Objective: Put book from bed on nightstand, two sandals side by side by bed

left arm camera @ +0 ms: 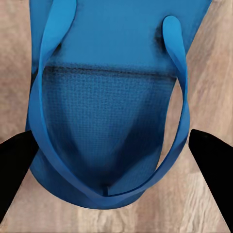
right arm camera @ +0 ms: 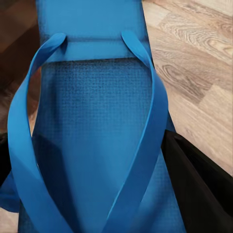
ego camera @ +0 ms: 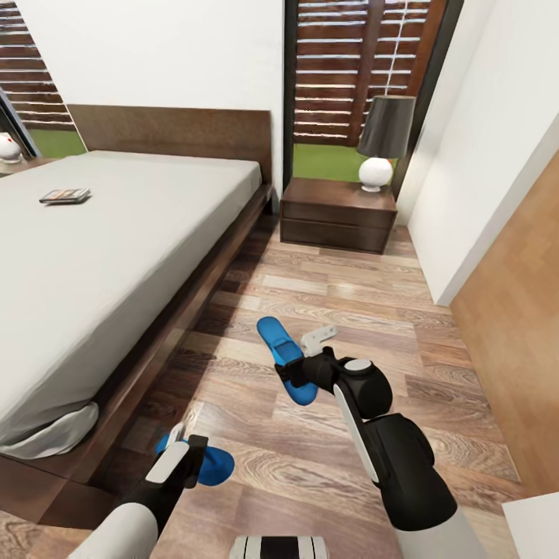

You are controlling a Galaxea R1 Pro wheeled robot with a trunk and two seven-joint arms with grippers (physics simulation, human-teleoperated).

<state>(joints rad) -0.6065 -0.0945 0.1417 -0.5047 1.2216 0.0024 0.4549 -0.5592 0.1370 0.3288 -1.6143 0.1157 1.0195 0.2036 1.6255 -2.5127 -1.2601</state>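
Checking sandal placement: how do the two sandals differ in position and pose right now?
The sandal at the right gripper lies out on the open floor, its length running roughly along the bed. The sandal at the left gripper sits nearer the robot and closer to the bed frame, turned more crosswise. They lie well apart, not side by side. Both are bright blue with blue straps, and each has fingers on either side.

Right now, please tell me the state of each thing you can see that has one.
Left gripper: open, fingers either side of a sandal.
Right gripper: around the other sandal; grip unclear.
Near sandal: on the floor.
Far sandal: beside the bed.
Book: flat on the bed.
Nightstand: drawer closed.
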